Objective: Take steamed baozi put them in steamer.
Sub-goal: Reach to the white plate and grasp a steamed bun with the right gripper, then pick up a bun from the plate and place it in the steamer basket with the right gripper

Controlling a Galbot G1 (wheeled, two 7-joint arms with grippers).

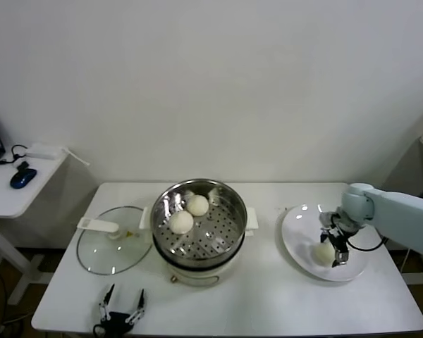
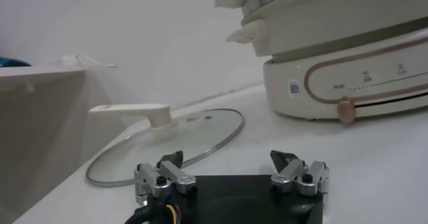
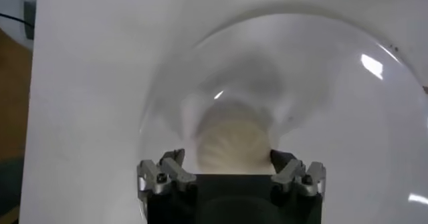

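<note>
Two steamed baozi lie in the shiny steamer, which sits on its cream pot base. Another baozi rests on the white plate at the right. My right gripper is down over it, open, with a finger on either side. One finger is against the bun and the other stands a little off it. My left gripper waits open and empty near the table's front edge, left of the pot.
The glass lid with a white handle lies flat to the left of the steamer. A small side table at the far left carries a blue mouse. A white wall stands behind the table.
</note>
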